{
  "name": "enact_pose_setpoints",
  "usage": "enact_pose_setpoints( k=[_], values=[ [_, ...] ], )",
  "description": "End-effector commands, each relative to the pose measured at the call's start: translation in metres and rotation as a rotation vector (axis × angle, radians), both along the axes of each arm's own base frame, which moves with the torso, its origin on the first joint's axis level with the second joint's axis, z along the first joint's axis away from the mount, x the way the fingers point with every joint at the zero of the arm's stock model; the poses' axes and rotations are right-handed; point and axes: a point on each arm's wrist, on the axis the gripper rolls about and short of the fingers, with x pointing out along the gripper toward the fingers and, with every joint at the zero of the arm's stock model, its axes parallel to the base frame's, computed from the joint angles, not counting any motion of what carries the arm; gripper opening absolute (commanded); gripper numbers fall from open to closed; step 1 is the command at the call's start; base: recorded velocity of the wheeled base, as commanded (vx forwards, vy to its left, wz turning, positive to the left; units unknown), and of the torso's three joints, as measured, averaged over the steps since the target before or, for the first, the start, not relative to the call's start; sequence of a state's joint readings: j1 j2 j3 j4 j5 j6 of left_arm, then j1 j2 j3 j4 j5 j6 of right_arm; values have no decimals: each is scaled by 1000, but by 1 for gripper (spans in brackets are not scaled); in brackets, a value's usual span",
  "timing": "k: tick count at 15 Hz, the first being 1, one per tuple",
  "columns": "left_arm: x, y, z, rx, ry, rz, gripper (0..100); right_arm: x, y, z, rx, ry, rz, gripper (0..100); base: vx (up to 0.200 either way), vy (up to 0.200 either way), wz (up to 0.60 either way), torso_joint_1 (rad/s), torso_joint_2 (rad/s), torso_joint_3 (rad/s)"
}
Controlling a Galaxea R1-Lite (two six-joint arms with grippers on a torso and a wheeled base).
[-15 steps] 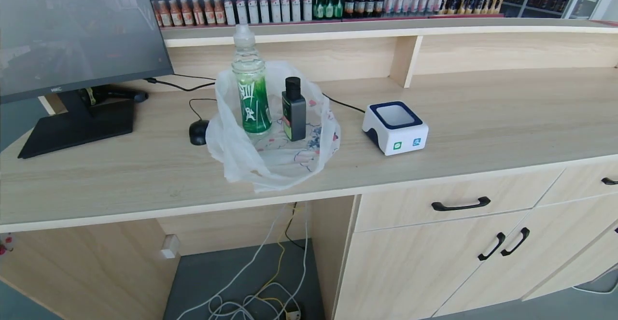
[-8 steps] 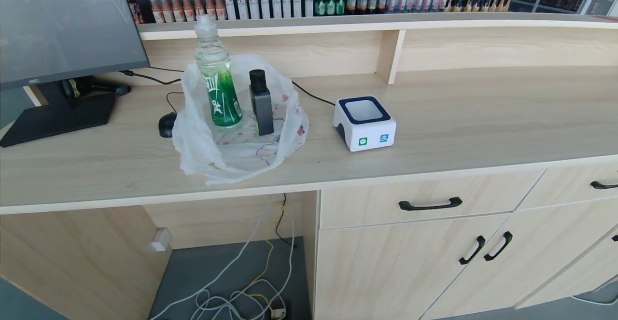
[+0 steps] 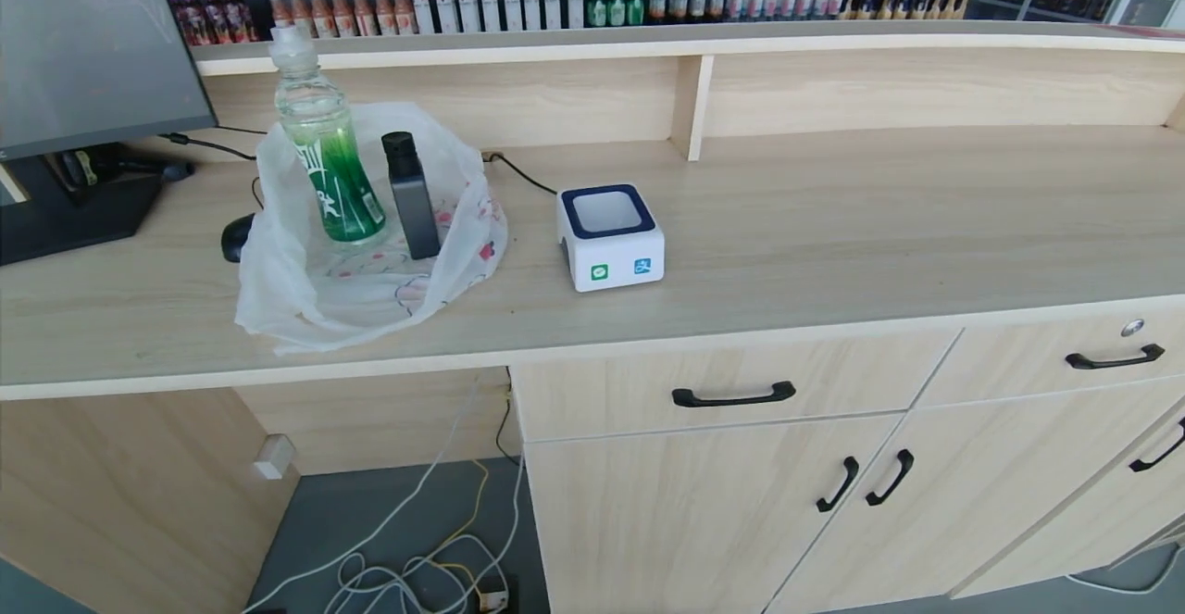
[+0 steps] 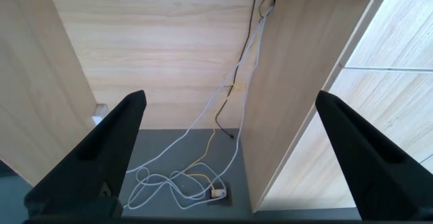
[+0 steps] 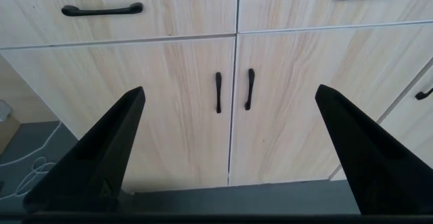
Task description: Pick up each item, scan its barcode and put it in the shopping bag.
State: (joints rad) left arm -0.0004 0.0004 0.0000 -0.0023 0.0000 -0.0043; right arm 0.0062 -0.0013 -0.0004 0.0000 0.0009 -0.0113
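A white shopping bag lies opened out on the wooden counter. Inside it stand a clear bottle with a green label and a dark bottle with a black cap, both upright. A white barcode scanner with a dark blue rim sits to the right of the bag. My left gripper hangs open below counter height, facing the recess with loose cables. My right gripper is open too, facing the cabinet doors.
A monitor on a black stand and a black mouse are at the counter's left. A raised shelf runs along the back, with rows of bottles behind. Drawers and doors with black handles sit under the counter.
The head camera has turned right, so the whole scene has shifted left in the picture. Bag, bottles and scanner keep their places on the counter.
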Motion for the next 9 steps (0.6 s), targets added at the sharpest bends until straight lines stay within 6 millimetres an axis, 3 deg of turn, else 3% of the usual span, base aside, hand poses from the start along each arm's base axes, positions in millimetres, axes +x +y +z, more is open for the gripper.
enact_pose_setpoints(
  k=[1,2,9],
  values=[
    [0,0,0,0,-1,2,100,0,0,0,-1,2,1,100,0,0,0,0,0,0],
    [0,0,0,0,-1,0,100,0,0,0,-1,2,1,100,0,0,600,-2,7,7],
    [0,0,0,1,-1,0,100,0,0,0,1,2,1,100,0,0,0,0,0,0]
  ],
)
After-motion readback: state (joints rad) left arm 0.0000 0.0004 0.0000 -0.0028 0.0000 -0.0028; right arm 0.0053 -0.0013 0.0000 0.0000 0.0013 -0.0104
